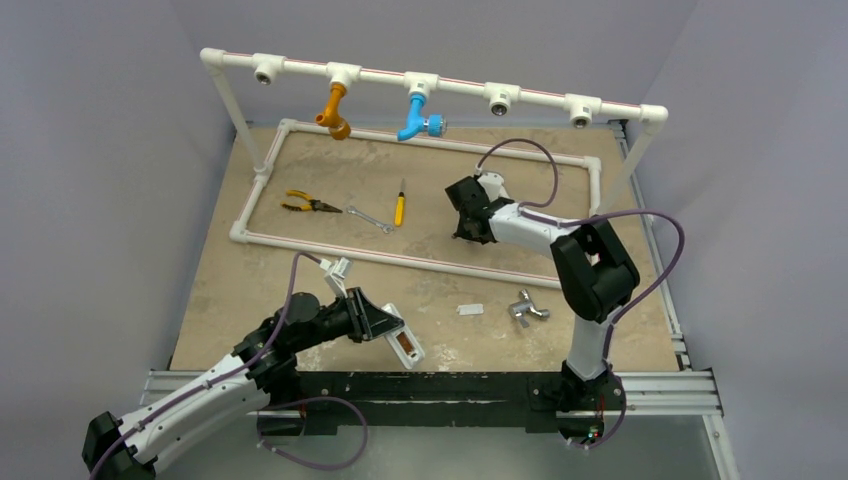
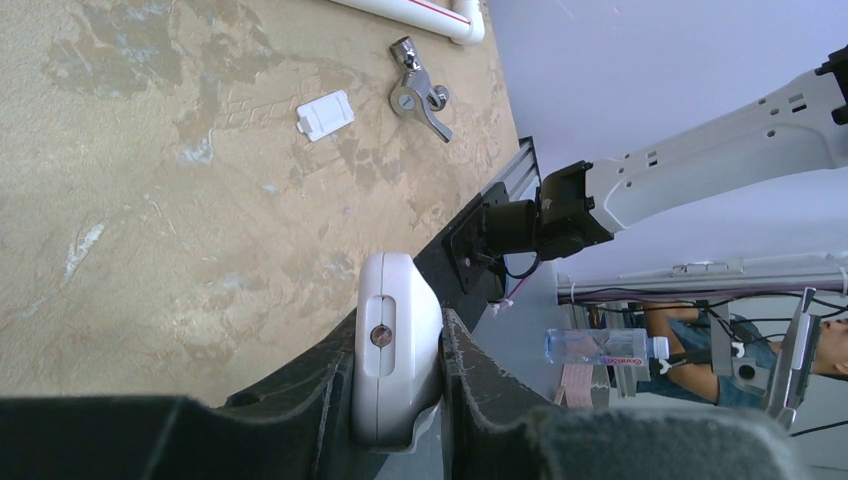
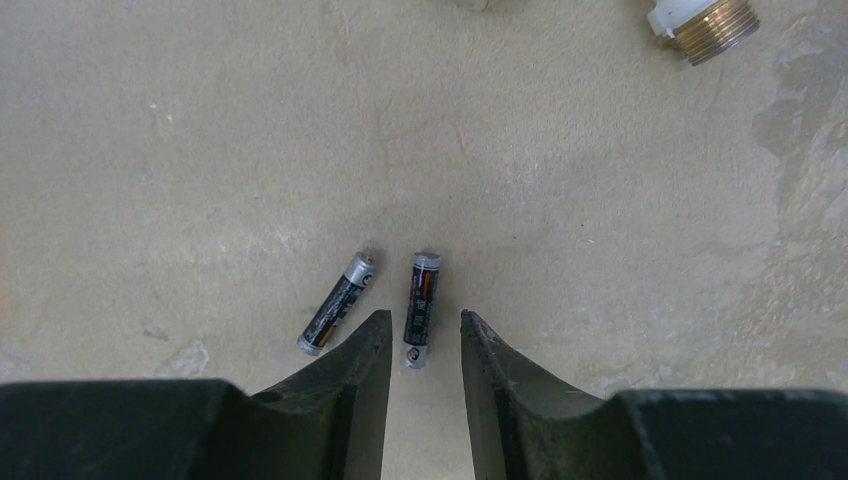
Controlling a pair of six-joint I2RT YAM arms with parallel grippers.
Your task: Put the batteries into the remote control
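Tabletop (image 1: 440,285): cover (image 1: 470,310), tap fitting (image 1: 527,309) near remote control (image 1: 403,341).

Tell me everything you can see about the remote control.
The remote control is a white oblong of smooth plastic with rounded corners. A recessed bay on its upturned face looks orange-brown. The left gripper is shut on its front and back faces, holding it tilted over the near edge of the table.

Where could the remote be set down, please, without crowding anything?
The bare table between the remote and the cover is free, as is the near-left corner in front of the frame. Crowded: around pliers, wrench and screwdriver, and by the batteries.
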